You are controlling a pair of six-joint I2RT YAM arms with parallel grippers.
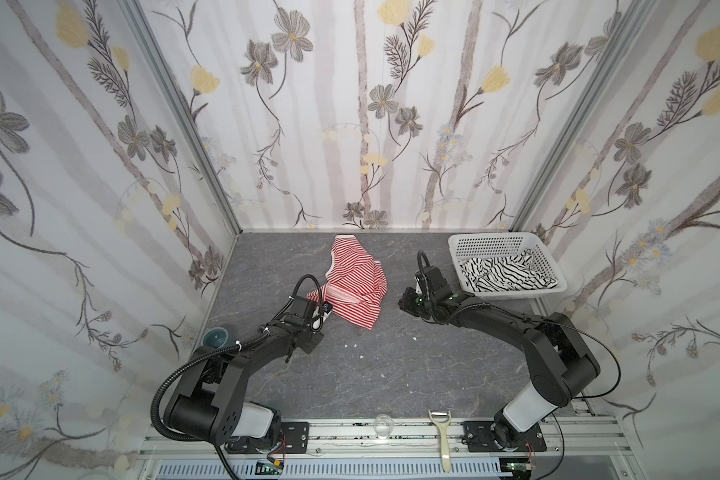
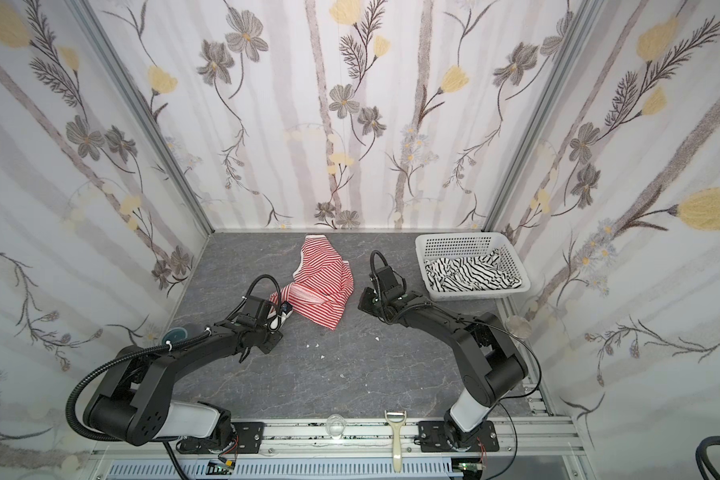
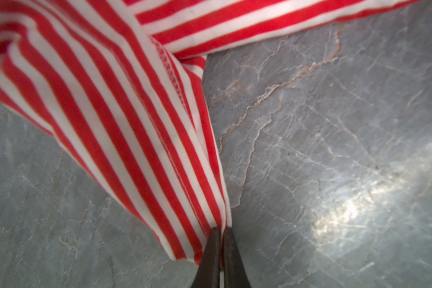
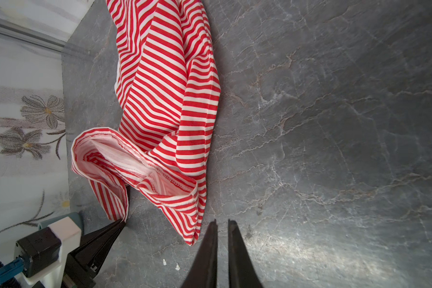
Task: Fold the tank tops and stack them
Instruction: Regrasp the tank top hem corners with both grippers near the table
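Note:
The red-and-white striped tank top (image 1: 356, 282) (image 2: 323, 282) lies crumpled on the grey table, toward the back middle. My left gripper (image 3: 221, 230) is shut on one corner of it (image 3: 125, 119), at the cloth's near left edge (image 1: 324, 303). The right wrist view shows that same pinch (image 4: 120, 223) and the rest of the top (image 4: 165, 99). My right gripper (image 4: 222, 223) (image 1: 404, 301) hovers just right of the top, shut to a thin slit and holding nothing. The black-striped white tank top (image 1: 504, 274) (image 2: 470, 272) lies bunched in the basket.
A white perforated basket (image 1: 491, 237) stands at the back right. A teal cup (image 1: 218, 336) sits by the left wall. A peeler (image 1: 441, 436) and a clear glass piece (image 1: 382, 426) rest on the front rail. Small white crumbs (image 1: 352, 345) dot the table.

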